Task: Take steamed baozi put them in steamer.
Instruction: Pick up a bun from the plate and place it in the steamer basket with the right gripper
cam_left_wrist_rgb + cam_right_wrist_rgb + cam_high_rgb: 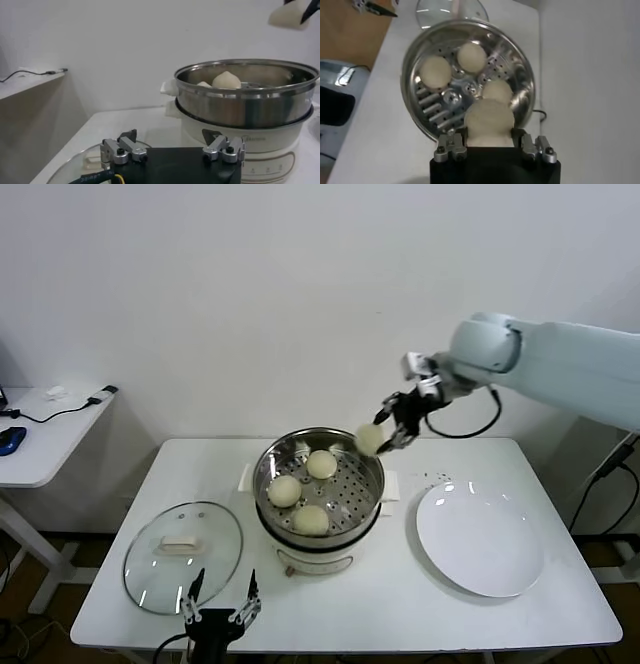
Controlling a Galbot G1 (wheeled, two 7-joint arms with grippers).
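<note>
**Fourth bun held above the steamer**

The right gripper (pixel 392 427) has its fingers clamped on a bun (pixel 369 439), holding it in the air over the far right rim of the steamer (pixel 318 529). Three buns (pixel 299 490) lie on the steamer's perforated floor. The steamer stands mid-way along a white table (pixel 400 604) against a plain white wall. A glass lid (pixel 183 556) rests to its left, a white plate (pixel 479 539) to its right. The left gripper (pixel 220 602) waits at the table's near edge beside the lid, fingers spread apart. A smaller side table (pixel 45 434) stands at far left.
</note>
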